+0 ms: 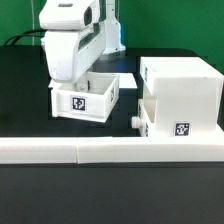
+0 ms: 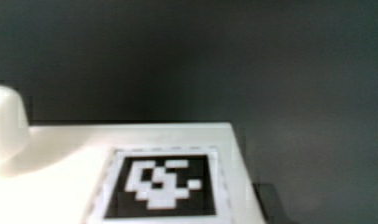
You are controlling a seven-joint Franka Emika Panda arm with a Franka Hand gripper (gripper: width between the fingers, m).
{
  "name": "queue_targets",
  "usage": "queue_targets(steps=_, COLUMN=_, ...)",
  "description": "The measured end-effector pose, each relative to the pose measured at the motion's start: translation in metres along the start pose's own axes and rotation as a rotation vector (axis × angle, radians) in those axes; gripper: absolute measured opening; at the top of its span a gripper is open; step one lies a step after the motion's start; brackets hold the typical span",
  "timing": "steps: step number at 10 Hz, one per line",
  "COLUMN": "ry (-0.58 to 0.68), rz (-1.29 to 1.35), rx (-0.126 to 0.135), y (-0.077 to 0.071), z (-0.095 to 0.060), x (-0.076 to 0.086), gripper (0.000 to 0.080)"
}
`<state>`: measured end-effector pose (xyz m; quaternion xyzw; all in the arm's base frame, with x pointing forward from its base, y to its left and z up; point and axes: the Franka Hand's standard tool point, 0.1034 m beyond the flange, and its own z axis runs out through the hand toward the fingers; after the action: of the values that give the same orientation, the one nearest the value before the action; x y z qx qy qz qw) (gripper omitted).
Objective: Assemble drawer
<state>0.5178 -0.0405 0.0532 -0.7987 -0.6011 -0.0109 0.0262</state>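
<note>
Exterior view first: two white furniture parts, one standing on the black worktop (image 1: 20,90), the other held above it by the gripper. One is the drawer cabinet (image 1: 180,95), a closed-looking box on the exterior view's right, with one marker tag on its front face and one small round knob low on its left side. The other is one open-topped drawer box (image 1: 87,98), just beside the cabinet on its left, apart from it by a narrow gap; it carries one marker tag on its front wall. One white rail (image 1: 110,150) runs across the worktop, before both parts. One robot arm (image 1: 70,40) reaches down into the drawer box; its tool is mostly hidden behind the wrist housing and the drawer walls, so I cannot tell whether it is wide or narrow, but it is holding the drawer box.

Wrist view: blurred and close. One white flat surface (image 2: 79,140) with one black-and-white marker tag (image 2: 163,183) fills the lower part, against the dark worktop. One rounded white shape (image 2: 5,130) sits at the edge; what it is cannot be told.
</note>
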Motion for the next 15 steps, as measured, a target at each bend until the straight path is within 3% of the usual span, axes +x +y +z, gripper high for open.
queue_targets(steps=1, ry=0.007, rz=0.001, rx=-0.028, y=0.001, z=0.001, x=0.001, gripper=0.0042)
queue_targets(steps=4, ry=0.009, rz=-0.004, rx=-0.033, y=0.002, z=0.001, x=0.003, gripper=0.0042)
queue_targets(steps=6, ry=0.009, rz=-0.014, rx=-0.021, y=0.007, z=-0.003, x=0.011, gripper=0.0042)
queue_targets(steps=11, ry=0.006, rz=-0.023, rx=-0.015, y=0.006, z=-0.001, x=0.01, gripper=0.0042)
queue_targets(steps=14, ry=0.006, rz=-0.07, rx=0.009, y=0.016, z=-0.006, x=0.02, gripper=0.0042)
queue_targets(steps=15, ry=0.005, rz=-0.095, rx=0.03, y=0.023, z=-0.007, x=0.022, gripper=0.0042)
